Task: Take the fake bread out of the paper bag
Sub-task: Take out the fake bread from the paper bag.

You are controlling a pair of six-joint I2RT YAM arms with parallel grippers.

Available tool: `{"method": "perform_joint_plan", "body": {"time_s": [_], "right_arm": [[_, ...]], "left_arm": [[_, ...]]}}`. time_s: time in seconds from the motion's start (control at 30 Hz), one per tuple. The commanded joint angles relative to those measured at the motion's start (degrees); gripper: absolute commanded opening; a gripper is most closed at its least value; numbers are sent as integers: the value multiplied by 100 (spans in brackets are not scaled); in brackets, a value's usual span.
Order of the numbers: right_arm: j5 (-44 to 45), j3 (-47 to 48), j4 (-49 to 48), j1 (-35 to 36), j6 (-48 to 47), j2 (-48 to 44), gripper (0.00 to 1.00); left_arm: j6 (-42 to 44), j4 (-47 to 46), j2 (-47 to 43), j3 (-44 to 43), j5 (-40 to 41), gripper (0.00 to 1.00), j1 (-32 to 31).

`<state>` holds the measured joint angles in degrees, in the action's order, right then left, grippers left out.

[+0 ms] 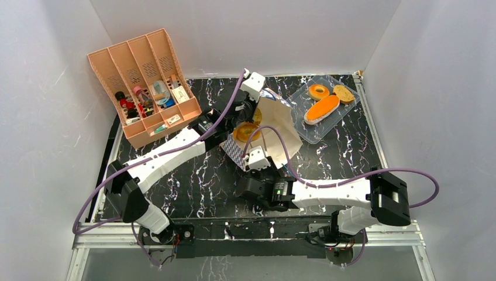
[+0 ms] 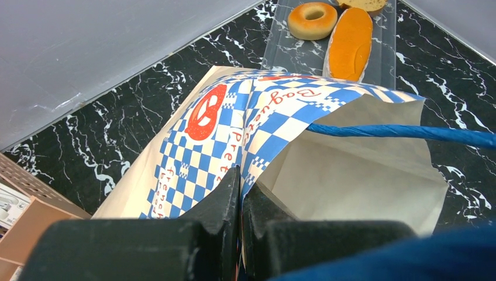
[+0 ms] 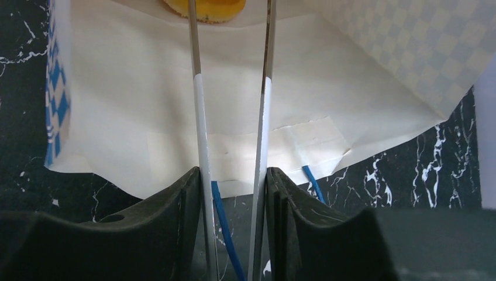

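The paper bag [image 2: 193,146] reads "Baguet…", "Pret…" and "french" on blue-and-white checks beside a red pretzel. It lies open on the marble-patterned table [image 1: 193,181]. The left gripper [image 2: 241,181] has its jaws pinching the bag's checkered rim. The right gripper [image 3: 234,175] squeezes thin metal tongs [image 3: 199,117] that reach toward a yellow bun [image 3: 222,9] inside the bag. A bagel [image 1: 319,91], loaf [image 1: 321,109] and toast [image 1: 344,93] sit in the clear tray [image 1: 313,133].

Lab test cell: white panel walls [image 1: 52,129], aluminium frame [image 1: 105,237], marbled tabletop [image 1: 199,181].
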<state>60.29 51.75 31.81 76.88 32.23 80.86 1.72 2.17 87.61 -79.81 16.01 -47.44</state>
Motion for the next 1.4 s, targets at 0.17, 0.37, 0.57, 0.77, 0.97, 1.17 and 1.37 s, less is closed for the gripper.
{"method": "perform_joint_plan", "body": {"time_s": [0.17, 0.37, 0.57, 0.77, 0.97, 1.17, 1.37], "right_arm": [[776, 203, -927, -137, -830, 139, 41], [970, 308, -905, -330, -947, 360, 41], [1204, 344, -350, -367, -415, 353, 40], [1248, 273, -52, -367, -95, 248, 39], [1258, 307, 114, -359, 13, 206, 39], [1230, 291, -54, -358, -285, 142, 39], [1174, 236, -496, -367, -747, 62, 40]], "left_arm": [[-153, -216, -22, -276, -136, 0, -114], [-154, -218, -9, -272, -153, 0, -118], [-119, -233, -25, -235, -103, 0, -122], [-112, -263, 15, -182, -65, 0, -120], [-110, -244, 73, -219, -48, 0, -117], [-111, -205, 162, -305, -52, 0, -121], [-136, -156, 201, -362, -66, 0, -117]]}}
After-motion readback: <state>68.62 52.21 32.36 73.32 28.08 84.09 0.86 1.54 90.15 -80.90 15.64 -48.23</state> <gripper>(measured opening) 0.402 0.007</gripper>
